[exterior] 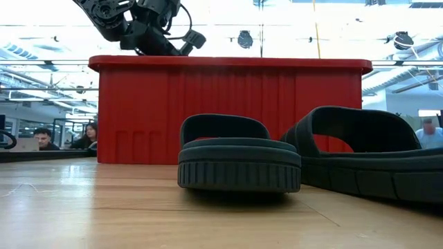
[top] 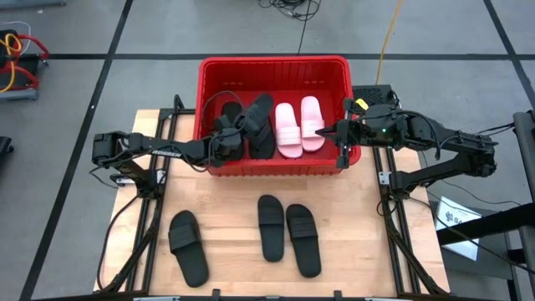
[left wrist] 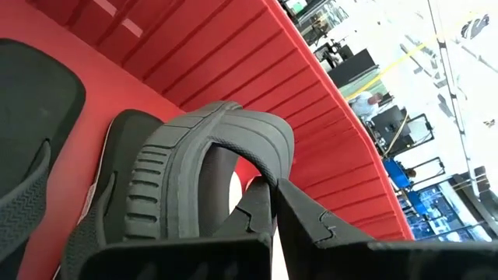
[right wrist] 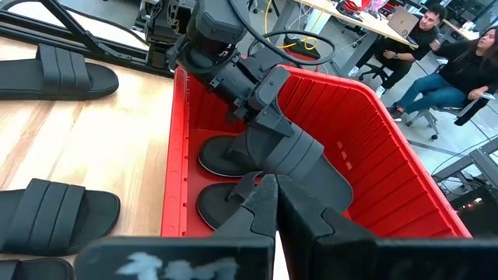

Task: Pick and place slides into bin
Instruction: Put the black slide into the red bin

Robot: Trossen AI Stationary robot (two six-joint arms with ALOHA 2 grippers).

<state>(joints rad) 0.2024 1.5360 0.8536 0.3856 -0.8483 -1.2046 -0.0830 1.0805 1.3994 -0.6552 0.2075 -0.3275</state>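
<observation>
The red bin (top: pixel 272 67) stands at the table's far middle. My left gripper (top: pixel 232 138) reaches into the bin's left part from the left and is shut on a black slide (right wrist: pixel 299 155). More black slides (top: pixel 261 124) and two pink slides (top: pixel 299 127) lie on the bin's floor. My right gripper (top: pixel 341 140) hangs shut over the bin's right rim with nothing between its fingers. Three black slides (top: pixel 270 227) lie flat on their soles on the near half of the table. My left gripper pinches the black slide's ribbed strap (left wrist: pixel 261 167) at its edge between its two fingers. The fingers come from the table's left, nearly level. The slide is tilted inside the bin above the other black slides; its lower end is hidden, so whether it rests on them I cannot tell.
The black slides on the table lie at the near left (top: pixel 188 247) and the near middle (top: pixel 303 240). Bare wood lies between them and the bin. The bin's walls (exterior: pixel 228 111) stand tall. People sit at desks beyond the table (right wrist: pixel 459 62).
</observation>
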